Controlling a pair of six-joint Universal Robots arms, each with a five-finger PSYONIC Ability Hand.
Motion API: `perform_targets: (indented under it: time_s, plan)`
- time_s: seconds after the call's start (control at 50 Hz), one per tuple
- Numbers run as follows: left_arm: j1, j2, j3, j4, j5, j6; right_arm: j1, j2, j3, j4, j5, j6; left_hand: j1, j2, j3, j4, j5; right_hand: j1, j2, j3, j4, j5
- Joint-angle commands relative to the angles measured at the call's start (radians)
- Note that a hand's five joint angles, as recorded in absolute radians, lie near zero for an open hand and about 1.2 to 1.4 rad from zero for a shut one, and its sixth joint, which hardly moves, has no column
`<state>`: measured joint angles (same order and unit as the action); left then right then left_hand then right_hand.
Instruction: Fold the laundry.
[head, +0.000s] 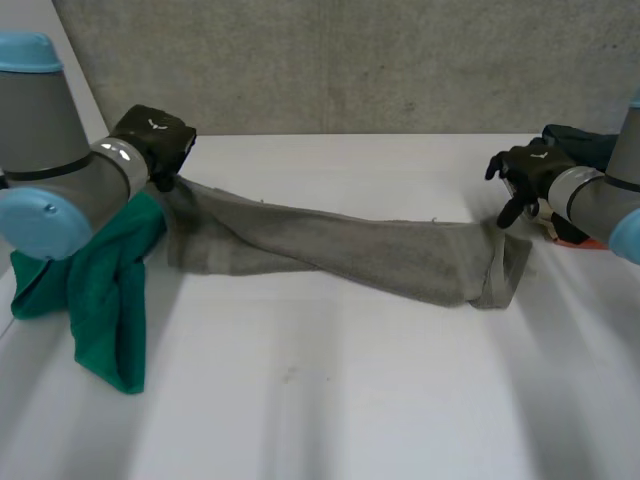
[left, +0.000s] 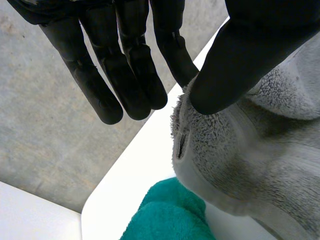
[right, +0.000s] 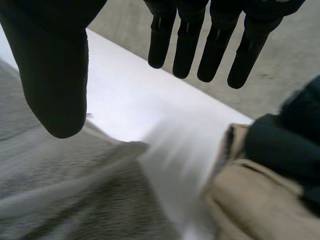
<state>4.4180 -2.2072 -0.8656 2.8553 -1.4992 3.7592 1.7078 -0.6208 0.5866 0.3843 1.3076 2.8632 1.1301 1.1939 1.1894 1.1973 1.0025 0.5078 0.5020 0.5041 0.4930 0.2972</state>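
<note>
Grey towel (head: 350, 250) lies stretched in a loose, twisted band across the table (head: 350, 400), from the far left to the right side, where its end is doubled over on itself. The left hand (head: 155, 140) pinches the towel's left edge between thumb (left: 235, 60) and one finger, the other fingers straight, and holds that end raised just above a green cloth (head: 100, 290). The right hand (head: 530, 170) hovers over the towel's right end with fingers straight and spread from the thumb, gripping nothing.

The risks, as I judge them: the left pinch takes only a thin bit of edge, so a pull could slip it free. With the right end unheld, any pull would drag the whole towel left onto the green cloth instead of flattening it. The twist would then be folded in. A grab by the right hand could also catch the tan cloth (right: 250, 200) or dark cloth (head: 585, 145) lying just beside it.
</note>
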Motion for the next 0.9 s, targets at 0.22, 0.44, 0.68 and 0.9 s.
perform_targets:
  time_s: [0.22,0.44,0.68,0.9]
  plan:
    - [0.032,0.535,-0.616,0.289,0.117,0.059,0.079,0.121,-0.132,0.025,-0.126,-0.008,0.266,0.202,0.207,0.199,0.219,0.031,0.037,0.035,0.046,0.067]
    - [0.076,0.716,-0.817,0.449,0.146,0.050,0.128,0.203,-0.149,-0.007,-0.120,-0.084,0.266,0.202,0.207,0.199,0.219,0.066,0.072,0.070,0.081,0.102]
    - [0.136,0.739,-0.863,0.512,0.249,0.028,0.151,0.202,-0.238,-0.192,0.051,-0.093,0.266,0.202,0.207,0.199,0.219,0.888,0.894,0.892,0.903,0.925]
    - [0.213,0.370,-0.439,0.638,0.179,-0.004,0.130,-0.134,-0.150,-0.597,0.170,-0.012,0.266,0.202,0.207,0.199,0.219,0.888,0.894,0.892,0.903,0.925]
